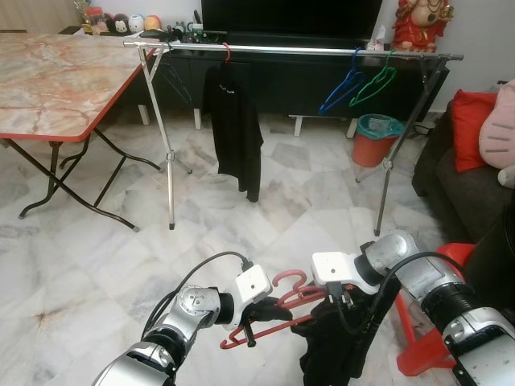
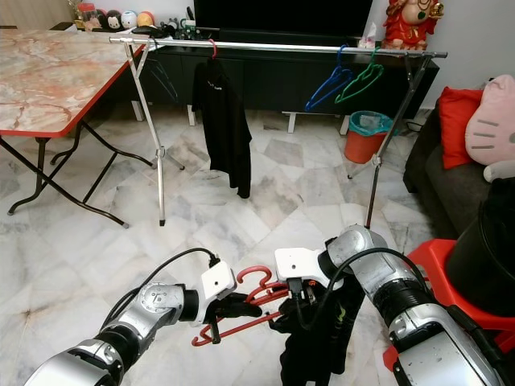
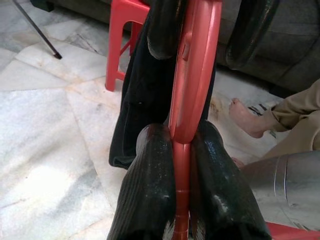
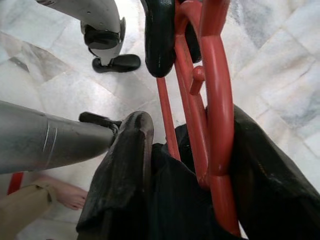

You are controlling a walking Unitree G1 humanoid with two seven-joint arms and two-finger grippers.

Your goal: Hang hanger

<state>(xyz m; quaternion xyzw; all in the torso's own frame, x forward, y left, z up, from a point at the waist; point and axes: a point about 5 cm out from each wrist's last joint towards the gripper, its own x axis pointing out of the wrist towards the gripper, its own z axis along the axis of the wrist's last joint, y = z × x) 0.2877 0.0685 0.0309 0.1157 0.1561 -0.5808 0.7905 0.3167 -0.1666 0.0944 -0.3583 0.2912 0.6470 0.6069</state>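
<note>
At far left we see the marble-topped folding desk [image 1: 56, 76]. Beside it the clothes rail [image 1: 290, 51] spans the room on its metal legs, and near its left end a black garment [image 1: 235, 133] hangs from a red hook. Low in front of us, our left end effector [image 1: 269, 312] has its fingers pressed tight on the red hanger [image 1: 278, 315] — the left wrist view shows both black fingers [image 3: 150, 185] pinching the red bar between them. The hanger sits tilted between our two arms, well short of the rail, above the marble floor [image 1: 96, 265]. Just right of it, our right end effector [image 2: 310, 301] is at the hanger's other side, where a dark cloth [image 2: 318, 342] droops from it; whether those fingers are closed we cannot tell. Farther back on the rail hang a blue hanger [image 1: 344, 87] and a green hanger [image 1: 373, 84], with an orange bin [image 1: 374, 138] below. A red stool [image 1: 430, 338] stands at right — a person's bare foot [image 3: 247, 117] shows near it.
</note>
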